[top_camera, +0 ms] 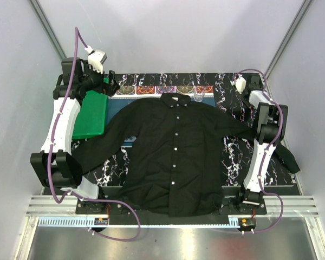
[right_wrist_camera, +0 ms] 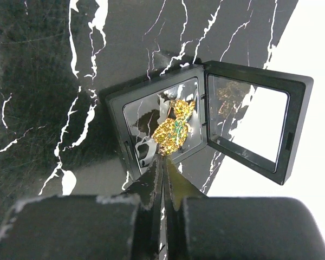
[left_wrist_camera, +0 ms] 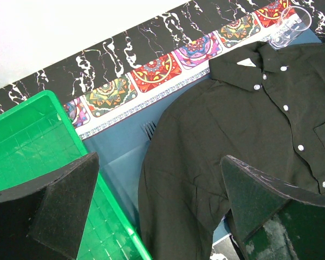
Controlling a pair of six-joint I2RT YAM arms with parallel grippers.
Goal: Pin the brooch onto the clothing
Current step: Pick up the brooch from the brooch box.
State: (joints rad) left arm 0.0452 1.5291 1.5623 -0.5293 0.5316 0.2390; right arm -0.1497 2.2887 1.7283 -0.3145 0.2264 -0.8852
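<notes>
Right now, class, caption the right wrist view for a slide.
Right gripper pinching the gold brooch inside its open black case.

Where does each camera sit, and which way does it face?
Top external: overhead and behind, facing down on the shirt; left arm and right arm show.
Left wrist: near the green bin, facing the shirt; open left gripper shows.
Right wrist: above the open case; shut right gripper pinches the brooch.
Top and left wrist share shirt, bin, clear cup.
</notes>
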